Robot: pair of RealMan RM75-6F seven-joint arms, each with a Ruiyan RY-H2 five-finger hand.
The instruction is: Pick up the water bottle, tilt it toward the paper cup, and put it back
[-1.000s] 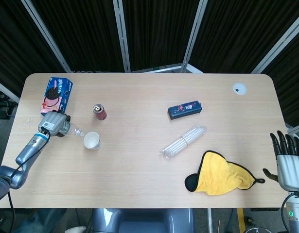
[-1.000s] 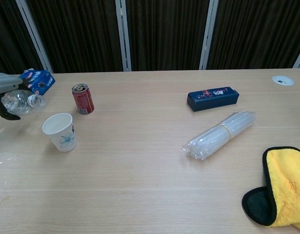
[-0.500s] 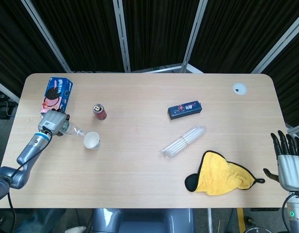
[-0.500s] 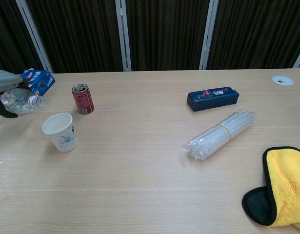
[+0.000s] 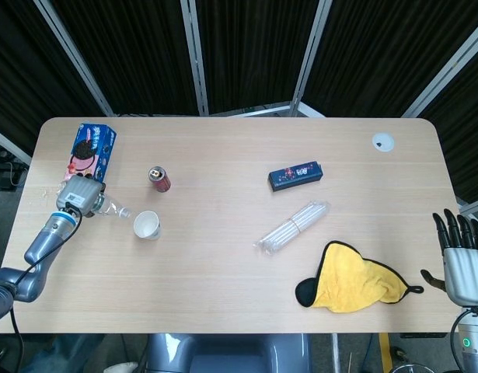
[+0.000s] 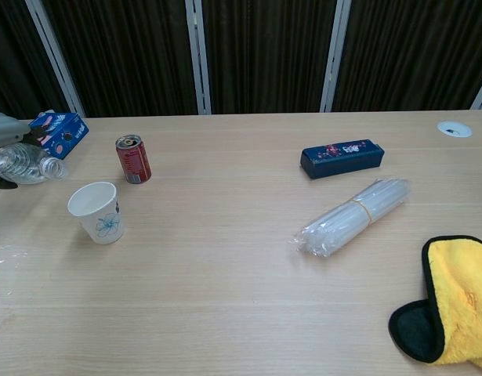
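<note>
Now the left hand (image 5: 78,195), fingers wrapped round the water bottle (image 5: 106,207), has drawn it back from the paper cup (image 5: 147,225), neck still tipped toward the cup but farther off than a second ago. The tilt looks unfinished; setting the bottle upright on the worktop (image 5: 239,163) comes after. The right hand (image 5: 462,266) hangs idle, fingers spread, empty.

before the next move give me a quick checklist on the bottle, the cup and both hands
1. Left hand holds the water bottle: ok.
2. Bottle neck points toward the paper cup: ok, lying near level.
3. Neck over the cup mouth: not ok, it ends short, to the cup's left.
4. Cup upright: ok.
5. Soda can clear of the bottle: ok, apart behind the cup.
6. Right hand out of the way: ok, off the table's right edge, holding nothing.
</note>
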